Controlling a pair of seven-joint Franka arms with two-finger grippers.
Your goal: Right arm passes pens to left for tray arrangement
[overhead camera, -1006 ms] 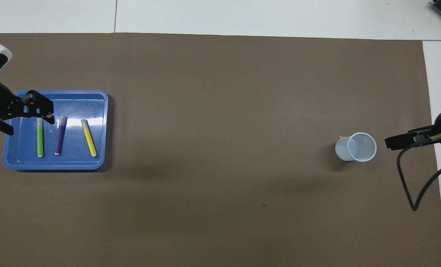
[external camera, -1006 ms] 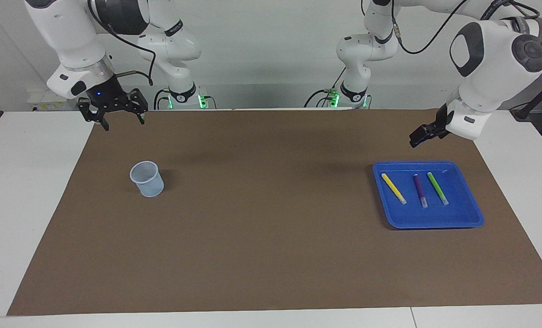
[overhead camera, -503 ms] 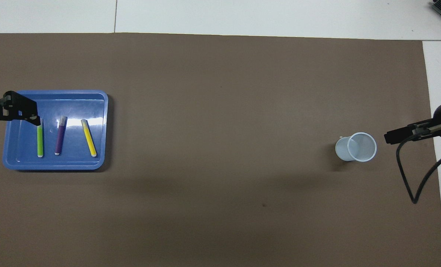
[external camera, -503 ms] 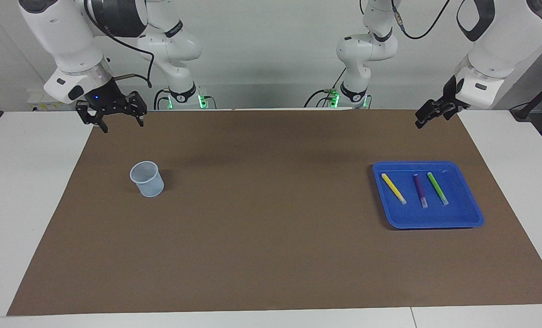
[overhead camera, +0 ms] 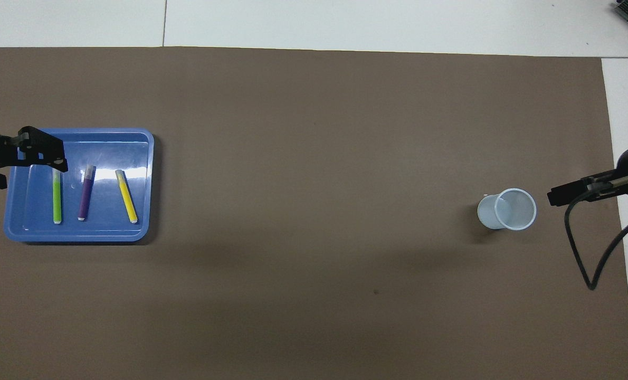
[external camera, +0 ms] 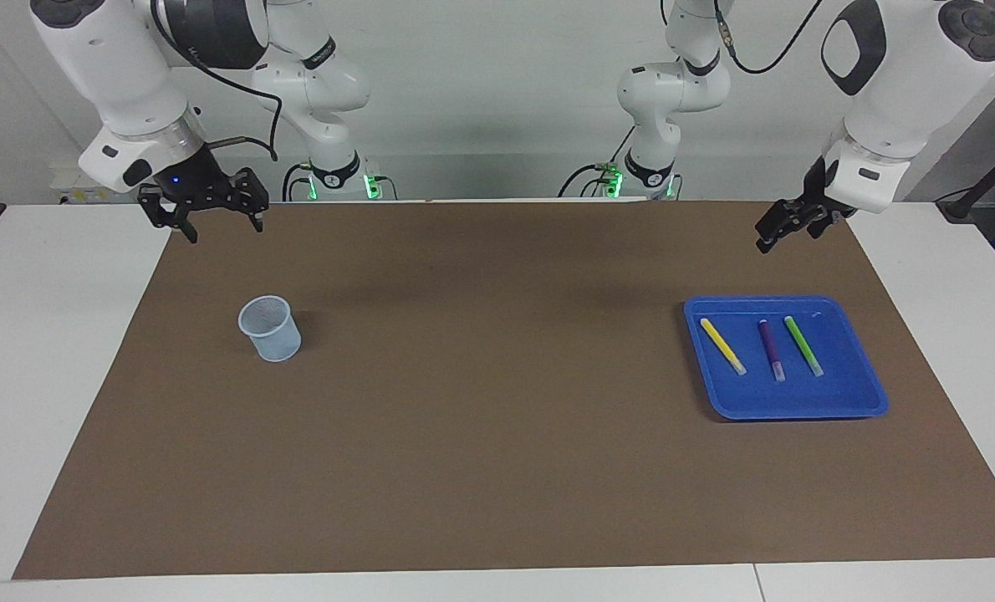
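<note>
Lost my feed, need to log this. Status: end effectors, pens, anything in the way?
Left end effector open, raised near the tray; right end effector open, near the mesh cup. Three pens lie in the tray. Nothing in the way.

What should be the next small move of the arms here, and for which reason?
Probably none but parking: the yellow pen, the purple pen and the green pen all lie in the shallow blue plastic tray, the pale mesh cup looks empty, and the left tool and the right tool hang open, holding nothing.
</note>
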